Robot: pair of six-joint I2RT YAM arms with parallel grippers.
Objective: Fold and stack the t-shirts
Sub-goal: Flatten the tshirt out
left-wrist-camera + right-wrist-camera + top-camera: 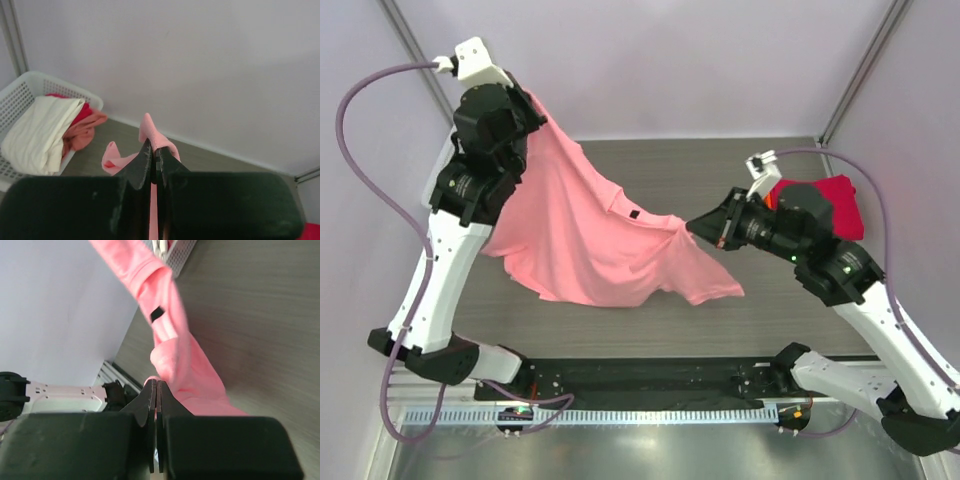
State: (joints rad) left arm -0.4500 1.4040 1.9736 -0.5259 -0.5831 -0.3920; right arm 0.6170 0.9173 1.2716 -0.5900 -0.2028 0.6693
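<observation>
Clamped shut in each wrist view, the left gripper [154, 150] and right gripper [156, 390] each pinch an edge of the pink t-shirt [580, 235]. Its cloth slants from the raised left fingers down to the lower right fingers, the loose hem hanging beneath both clear of the table [720, 165]. That long axis runs pinch to pinch, so laying it flat likely needs both arms lowering together. Behind the right gripper lies a red t-shirt [832, 195].

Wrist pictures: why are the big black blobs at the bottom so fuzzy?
Left wrist view: the left pincer sits near the lens, so it blurs; the basket looks sharper. Right wrist view: the right pincer blurs likewise, the pink shirt slightly soft. Top view: sharp.
</observation>
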